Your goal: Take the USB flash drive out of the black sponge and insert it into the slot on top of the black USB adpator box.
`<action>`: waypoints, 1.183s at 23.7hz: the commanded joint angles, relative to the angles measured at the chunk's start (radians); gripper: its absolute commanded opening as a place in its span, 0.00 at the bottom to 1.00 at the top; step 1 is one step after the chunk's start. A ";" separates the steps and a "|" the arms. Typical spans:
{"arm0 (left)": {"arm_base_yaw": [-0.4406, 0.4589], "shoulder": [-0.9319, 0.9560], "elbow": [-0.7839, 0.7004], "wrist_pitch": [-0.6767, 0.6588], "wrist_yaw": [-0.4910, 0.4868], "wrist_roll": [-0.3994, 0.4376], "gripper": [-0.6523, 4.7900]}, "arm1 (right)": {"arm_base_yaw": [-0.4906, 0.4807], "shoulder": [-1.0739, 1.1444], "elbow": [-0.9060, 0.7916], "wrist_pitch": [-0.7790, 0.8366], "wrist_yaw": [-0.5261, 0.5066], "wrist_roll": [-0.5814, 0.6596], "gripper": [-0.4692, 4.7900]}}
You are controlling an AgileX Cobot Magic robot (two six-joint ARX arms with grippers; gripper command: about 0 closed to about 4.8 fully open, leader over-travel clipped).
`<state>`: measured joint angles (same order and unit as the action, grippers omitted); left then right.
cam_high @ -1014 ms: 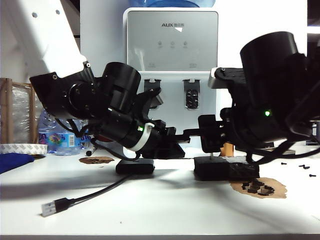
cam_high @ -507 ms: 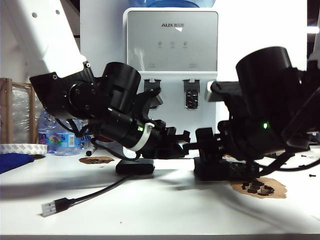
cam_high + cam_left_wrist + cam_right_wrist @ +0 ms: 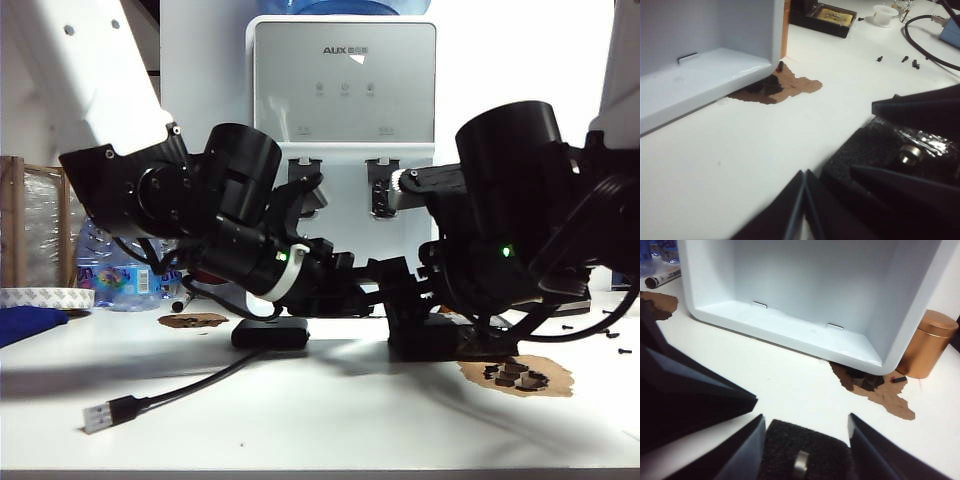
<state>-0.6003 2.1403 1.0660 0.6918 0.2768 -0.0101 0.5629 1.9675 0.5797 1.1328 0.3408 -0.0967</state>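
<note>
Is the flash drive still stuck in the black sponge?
Yes, the USB flash drive stands in the black sponge, between the right gripper's open fingers.

The white table (image 3: 300, 420) carries the black USB adpator box (image 3: 270, 333) at centre-left, its cable ending in a silver plug (image 3: 97, 416) near the front edge. The black sponge (image 3: 440, 338) sits to its right, beside a brown patch (image 3: 520, 378).

Black sponge (image 3: 807, 450), silver flash drive (image 3: 800, 463), white table (image 3: 740, 150).
</note>
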 commanded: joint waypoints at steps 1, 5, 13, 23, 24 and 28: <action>-0.002 -0.003 0.003 0.013 0.007 0.003 0.11 | -0.016 0.004 0.004 0.013 -0.002 0.017 0.54; -0.002 -0.003 0.003 0.012 0.007 0.005 0.11 | -0.029 0.030 0.004 0.013 0.008 0.100 0.38; -0.002 -0.003 0.003 0.012 0.007 0.006 0.11 | -0.028 0.031 0.004 0.006 -0.016 0.116 0.34; 0.000 -0.003 0.003 0.012 0.003 0.006 0.11 | -0.014 0.031 0.004 0.013 -0.015 0.115 0.09; -0.001 -0.003 0.003 0.014 0.007 0.006 0.11 | -0.008 0.030 0.004 0.027 -0.015 0.115 0.09; -0.001 -0.003 0.003 0.058 0.066 0.002 0.11 | -0.001 0.021 -0.004 0.097 -0.027 0.092 0.09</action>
<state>-0.6003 2.1403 1.0660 0.7105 0.3202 -0.0093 0.5583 2.0003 0.5758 1.2007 0.3210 0.0025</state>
